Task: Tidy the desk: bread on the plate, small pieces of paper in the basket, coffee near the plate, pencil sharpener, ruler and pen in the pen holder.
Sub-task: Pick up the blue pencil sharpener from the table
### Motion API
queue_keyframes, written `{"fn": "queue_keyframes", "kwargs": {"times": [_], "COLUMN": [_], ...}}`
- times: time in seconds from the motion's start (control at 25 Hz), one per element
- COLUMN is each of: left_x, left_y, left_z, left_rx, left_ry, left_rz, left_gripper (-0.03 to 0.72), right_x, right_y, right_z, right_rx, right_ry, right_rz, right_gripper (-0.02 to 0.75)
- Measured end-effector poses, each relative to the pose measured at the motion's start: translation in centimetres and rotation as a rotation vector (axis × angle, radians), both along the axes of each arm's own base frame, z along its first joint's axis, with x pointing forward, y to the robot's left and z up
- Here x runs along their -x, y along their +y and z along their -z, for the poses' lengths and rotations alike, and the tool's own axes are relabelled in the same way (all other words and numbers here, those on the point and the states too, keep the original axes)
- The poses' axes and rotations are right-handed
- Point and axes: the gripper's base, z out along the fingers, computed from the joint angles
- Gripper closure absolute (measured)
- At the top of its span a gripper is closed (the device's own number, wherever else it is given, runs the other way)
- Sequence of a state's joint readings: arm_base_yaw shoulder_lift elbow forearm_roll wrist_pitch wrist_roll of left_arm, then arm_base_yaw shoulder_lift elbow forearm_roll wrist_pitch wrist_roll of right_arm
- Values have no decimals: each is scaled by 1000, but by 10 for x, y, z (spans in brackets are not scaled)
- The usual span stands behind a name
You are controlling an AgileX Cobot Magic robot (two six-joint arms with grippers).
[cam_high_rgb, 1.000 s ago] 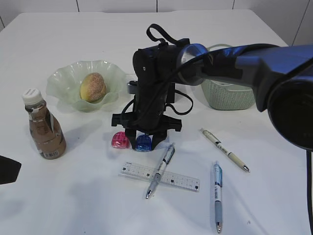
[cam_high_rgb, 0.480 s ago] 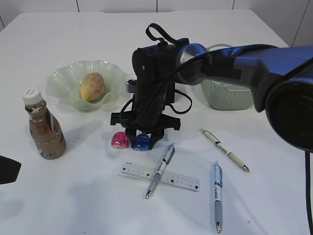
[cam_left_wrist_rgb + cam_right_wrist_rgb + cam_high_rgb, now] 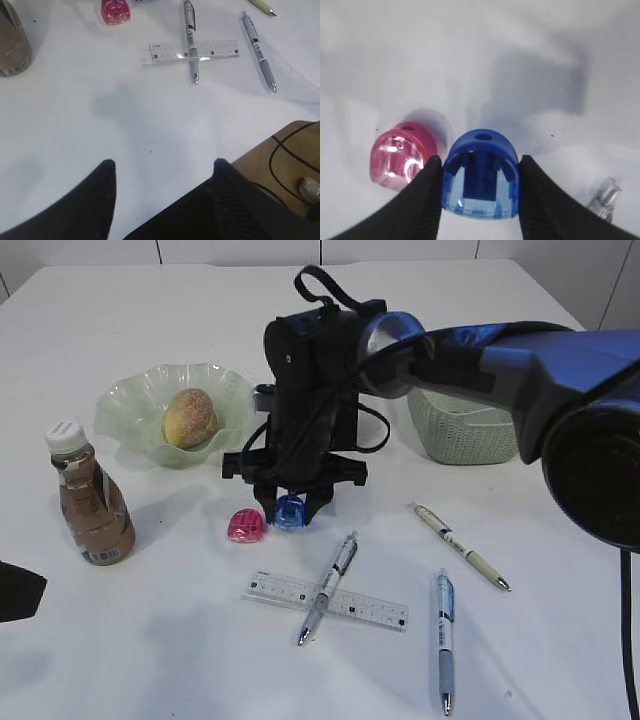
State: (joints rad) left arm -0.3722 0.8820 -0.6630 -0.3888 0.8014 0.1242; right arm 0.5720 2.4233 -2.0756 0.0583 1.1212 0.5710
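the right claw (image 3: 480, 192) grips the blue pencil sharpener (image 3: 481, 175) between both fingers, just above the tabletop (image 3: 150, 640), beside the pink sharpener (image 3: 402, 160); the left claw (image 3: 162, 172) hangs wide and empty.

right gripper (image 3: 290, 512) clamped, left gripper (image 3: 162, 167) spread

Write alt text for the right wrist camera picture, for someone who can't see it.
Two black fingers of the right tool are closed on a blue pencil sharpener, seen from above against a white table. A pink pencil sharpener sits just to its left, and the clear tip of a pen shows at lower right.
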Motion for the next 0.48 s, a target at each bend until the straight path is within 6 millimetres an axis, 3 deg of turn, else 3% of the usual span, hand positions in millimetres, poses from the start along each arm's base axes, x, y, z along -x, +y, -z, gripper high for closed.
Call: {"fn": "queue_keyframes", "kwargs": {"times": [0.28, 0.32, 0.36, 0.48], "left_x": [0, 0, 0, 0], "left_y": [0, 0, 0, 0], "left_z": [0, 0, 0, 0], "left_rx": [0, 0, 0, 0], "left_ry": [0, 0, 0, 0], "left_rz": [0, 0, 0, 0], "left_gripper": [261, 261, 261, 261], "right_x": [-14, -14, -19, -23], "right_y": [0, 0, 0, -1], "right_z": [-50, -50, -66, -88], "right_rx": [28, 28, 25, 28], "right_ry": [-131, -131, -188, -267], "right_rz": [-20, -20, -29, -52], "right_gripper": [403, 403, 403, 404]}}
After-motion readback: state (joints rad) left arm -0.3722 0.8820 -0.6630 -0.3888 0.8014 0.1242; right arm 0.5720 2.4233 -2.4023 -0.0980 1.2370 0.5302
